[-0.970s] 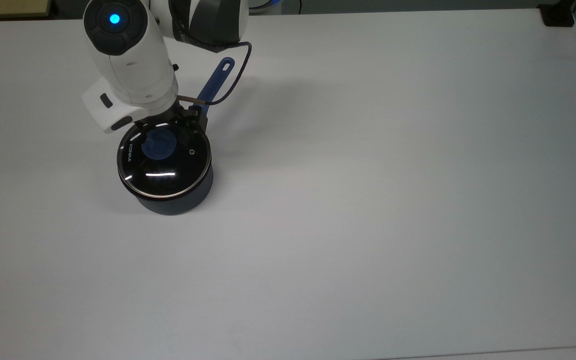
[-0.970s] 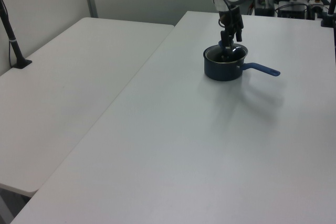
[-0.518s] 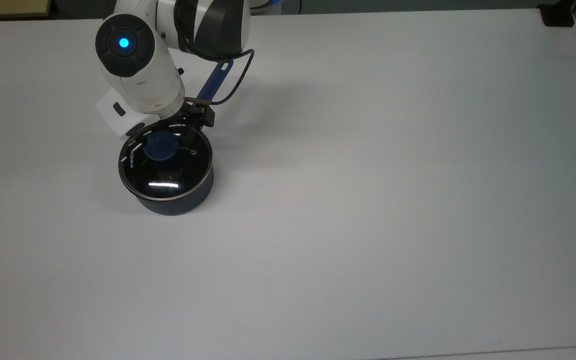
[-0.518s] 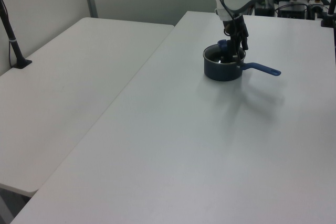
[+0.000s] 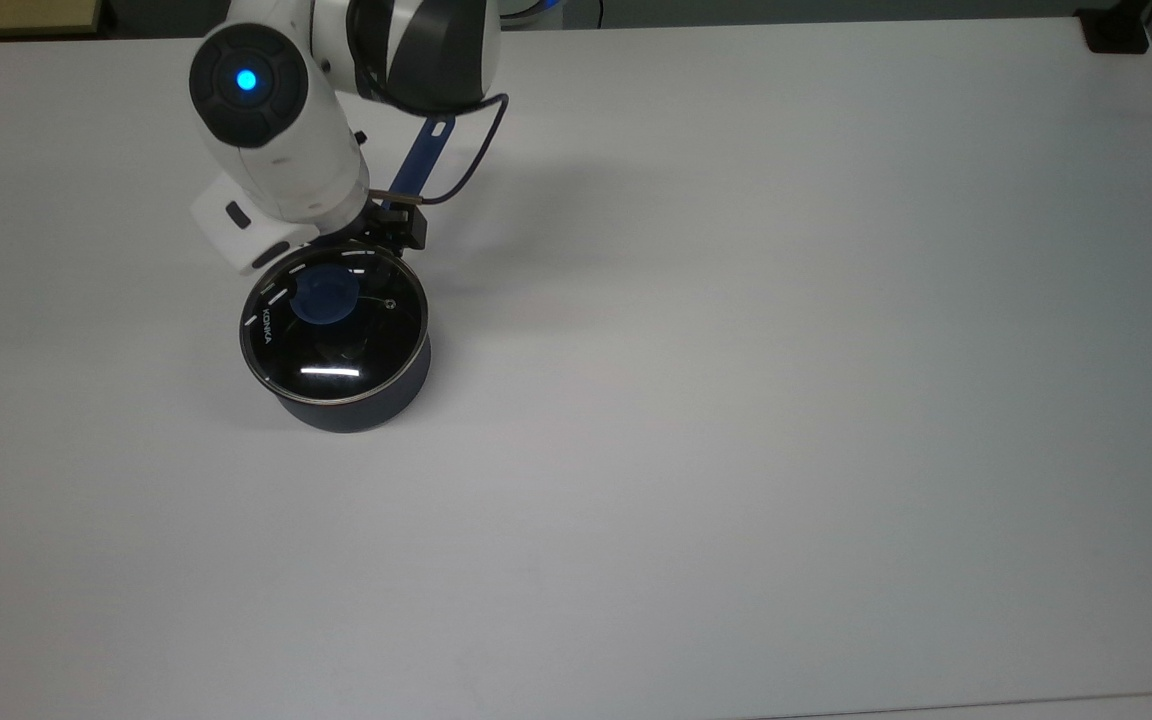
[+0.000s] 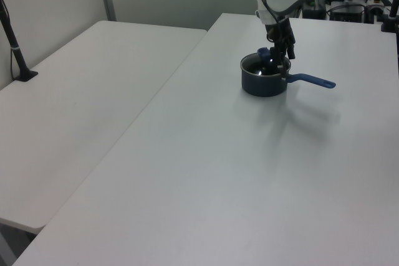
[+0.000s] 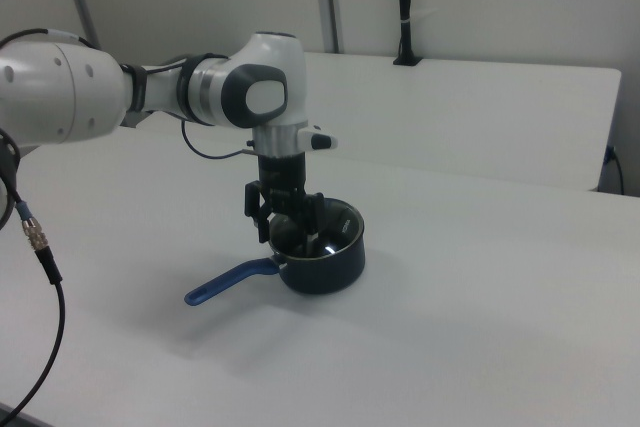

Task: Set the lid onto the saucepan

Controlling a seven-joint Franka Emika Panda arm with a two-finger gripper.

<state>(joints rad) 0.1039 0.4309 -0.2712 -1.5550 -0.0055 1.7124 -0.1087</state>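
The dark saucepan [image 5: 361,408] stands on the white table in the top view's left half, its long blue handle [image 5: 418,160] running up under the arm. The glass lid [image 5: 336,345] with a metal rim lies flat on the saucepan's rim, and its blue knob [image 5: 326,297] shows free. My gripper [image 5: 341,262] hangs just above the lid's far edge, close to the knob, open and holding nothing. In the right view the gripper [image 7: 290,230] straddles the saucepan's [image 7: 325,267] rim area with its fingers apart. In the left view the gripper [image 6: 278,54] is over the saucepan [image 6: 262,85].
The white table [image 5: 786,400] stretches wide and bare to the top view's right and bottom. A second white table [image 6: 75,91] adjoins on the left view's left. A black cable [image 5: 476,150] loops off the wrist beside the handle.
The lid is still on the saucepan. The gripper has come down a little.
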